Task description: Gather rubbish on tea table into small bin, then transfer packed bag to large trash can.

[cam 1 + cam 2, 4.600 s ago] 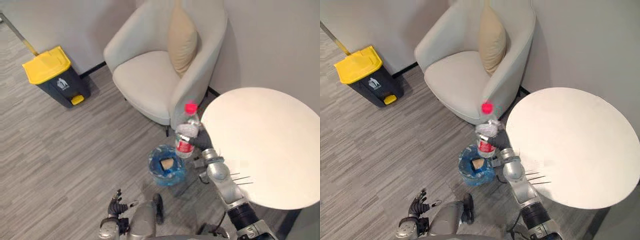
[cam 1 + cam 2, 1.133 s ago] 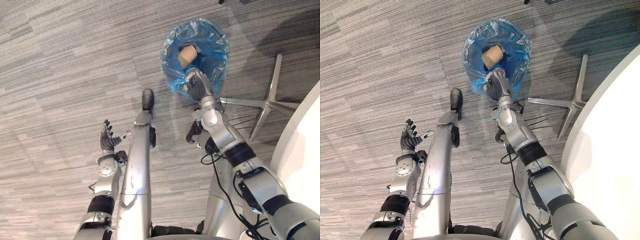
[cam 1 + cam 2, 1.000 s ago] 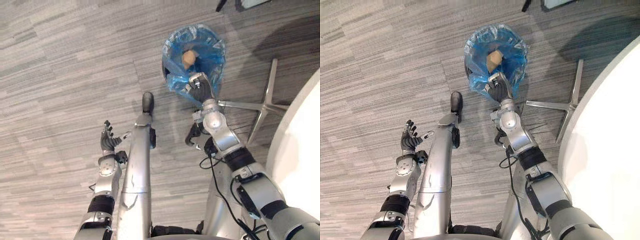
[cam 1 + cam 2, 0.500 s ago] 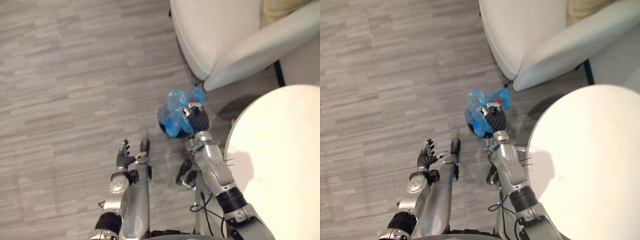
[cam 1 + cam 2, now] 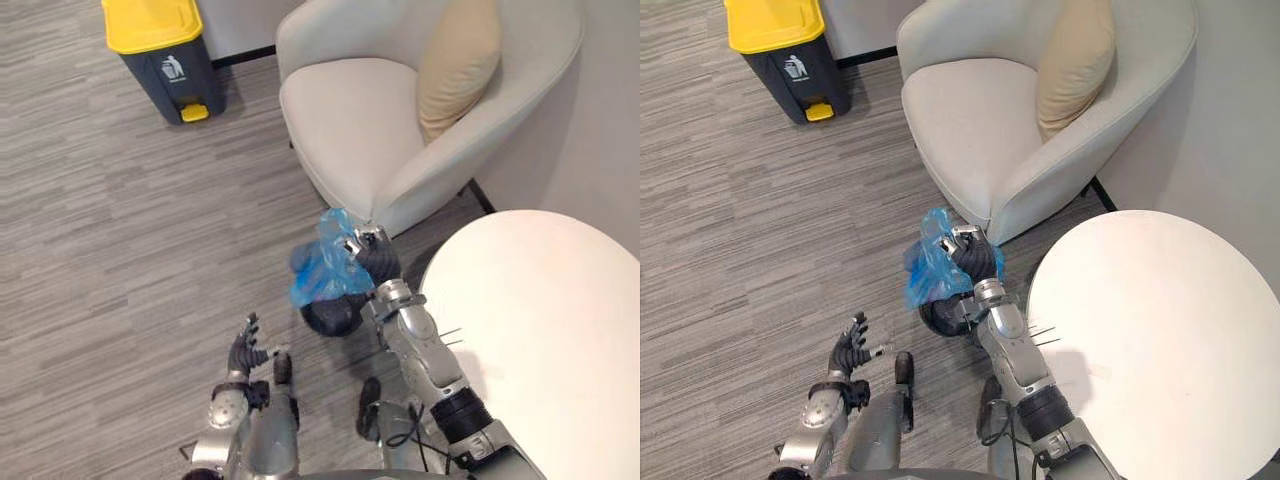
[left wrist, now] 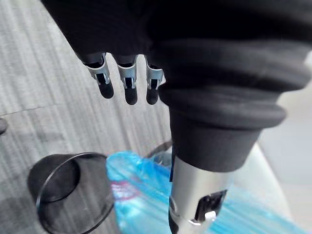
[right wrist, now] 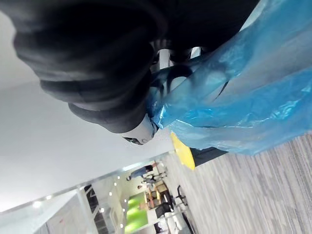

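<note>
The yellow-lidded dark grey trash can (image 5: 160, 45) stands far left, well apart from the rest. The left hand (image 5: 243, 352) hangs low, fingers spread and relaxed, holding nothing. The crumpled blue plastic bag (image 5: 318, 268) hangs just above the small black round bin (image 5: 333, 314), its top gathered in the curled right hand (image 5: 376, 258), near the cream armchair (image 5: 345, 120) and the round white surface (image 5: 545, 330).

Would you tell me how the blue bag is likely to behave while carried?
Probably floppy: the blue bag hangs crumpled from the right robot hand, so it may swing. Likely light, since one grip at its top holds it out of the small bin.
</note>
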Controlling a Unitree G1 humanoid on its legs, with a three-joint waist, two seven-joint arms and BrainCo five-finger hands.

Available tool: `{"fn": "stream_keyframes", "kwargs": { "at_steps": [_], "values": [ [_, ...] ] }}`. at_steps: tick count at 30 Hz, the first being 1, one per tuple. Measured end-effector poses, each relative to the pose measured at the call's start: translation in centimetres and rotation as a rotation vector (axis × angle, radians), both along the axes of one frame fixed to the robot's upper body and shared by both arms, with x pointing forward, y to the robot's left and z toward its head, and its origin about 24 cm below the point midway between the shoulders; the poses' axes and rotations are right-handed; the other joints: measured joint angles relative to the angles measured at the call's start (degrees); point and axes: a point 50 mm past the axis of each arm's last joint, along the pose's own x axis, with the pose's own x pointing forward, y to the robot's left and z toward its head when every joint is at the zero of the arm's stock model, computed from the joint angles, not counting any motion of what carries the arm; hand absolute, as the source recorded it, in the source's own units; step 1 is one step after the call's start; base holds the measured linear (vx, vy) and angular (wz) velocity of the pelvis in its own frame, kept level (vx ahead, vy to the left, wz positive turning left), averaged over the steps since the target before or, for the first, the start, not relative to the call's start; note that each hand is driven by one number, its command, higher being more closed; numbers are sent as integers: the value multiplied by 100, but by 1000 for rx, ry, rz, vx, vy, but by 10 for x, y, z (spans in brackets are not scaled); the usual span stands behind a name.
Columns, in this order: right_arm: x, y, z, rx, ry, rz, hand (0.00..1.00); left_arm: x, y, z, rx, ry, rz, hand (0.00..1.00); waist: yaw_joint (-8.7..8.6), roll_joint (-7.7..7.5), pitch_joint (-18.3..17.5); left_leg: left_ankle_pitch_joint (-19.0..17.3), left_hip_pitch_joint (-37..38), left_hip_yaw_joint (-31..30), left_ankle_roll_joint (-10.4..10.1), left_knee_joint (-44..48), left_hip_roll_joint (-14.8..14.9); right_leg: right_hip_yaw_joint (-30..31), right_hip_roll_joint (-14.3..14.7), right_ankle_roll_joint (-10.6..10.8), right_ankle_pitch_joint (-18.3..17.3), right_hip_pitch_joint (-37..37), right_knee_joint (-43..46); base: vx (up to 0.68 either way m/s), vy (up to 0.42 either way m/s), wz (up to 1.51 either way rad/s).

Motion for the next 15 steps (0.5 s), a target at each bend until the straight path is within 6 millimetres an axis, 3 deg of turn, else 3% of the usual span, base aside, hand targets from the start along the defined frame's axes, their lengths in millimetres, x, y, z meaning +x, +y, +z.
{"fn": "stream_keyframes", "kwargs": {
  "at_steps": [1,2,3,4,5,7,8,10,12,13,14,15],
  "values": [
    [-1,2,4,-2,-19,9,100,-2,1,2,0,-12,7,0,42,0,0,0,-6,-61,0,58,-43,59,11,-6,-33,129,111,-188,-117,82],
    [-2,8,15,2,-65,36,100,-5,2,6,-4,-31,13,0,146,30,-7,-12,-55,-121,4,125,-58,59,62,-103,-307,335,-203,-293,-132,17],
    [-3,12,27,-1,-120,59,100,-10,0,10,-13,-49,12,0,282,114,-67,51,-168,-119,-52,18,-16,-40,192,-319,-584,483,-792,-319,-123,-9],
    [-2,13,33,-2,-148,65,100,-13,-2,11,-18,-56,12,0,365,104,-118,88,-237,-91,-65,-94,27,-77,222,-436,-772,497,-1101,-343,-125,-18],
    [2,11,45,-17,-204,65,100,-18,-9,9,-39,-49,8,0,377,358,-157,245,-403,-222,-104,-318,181,-226,404,-446,-782,351,-1227,-347,-130,14],
    [9,1,53,-68,-238,35,100,-20,-21,12,-69,-64,-17,0,255,486,-203,218,-384,-500,-193,-964,212,-457,535,-656,-557,148,-1279,-401,-147,61],
    [17,-8,54,-114,-242,5,100,-18,-30,17,-81,-87,-52,0,256,512,-194,-62,-344,-478,-439,-1268,275,-650,473,-808,-346,137,-1475,-349,-100,73],
    [30,-23,57,-155,-232,-60,100,-12,-38,27,-89,-136,-92,0,239,451,-187,-60,-490,-185,-344,-785,113,-895,292,-911,-58,82,-1702,-223,-63,69],
    [33,-33,56,-166,-225,-106,100,-7,-40,39,-73,-191,-127,0,110,467,-201,-166,-346,221,-186,94,-17,-1092,129,-921,186,91,-1929,-149,-48,58],
    [34,-35,56,-184,-228,-107,100,-4,-39,47,-47,-232,-143,0,59,469,-203,-414,-60,337,19,472,-31,-1163,64,-909,302,134,-2047,-149,-5,50],
    [34,-38,56,-193,-230,-113,100,2,-38,54,-18,-272,-162,0,12,483,-211,-761,300,353,17,430,-8,-1251,39,-897,440,213,-2224,-142,17,48],
    [34,-38,57,-195,-232,-114,100,4,-38,58,-5,-291,-169,0,-25,485,-212,-833,492,351,-59,312,12,-1295,38,-869,502,264,-2343,-120,48,46]
  ]
}}
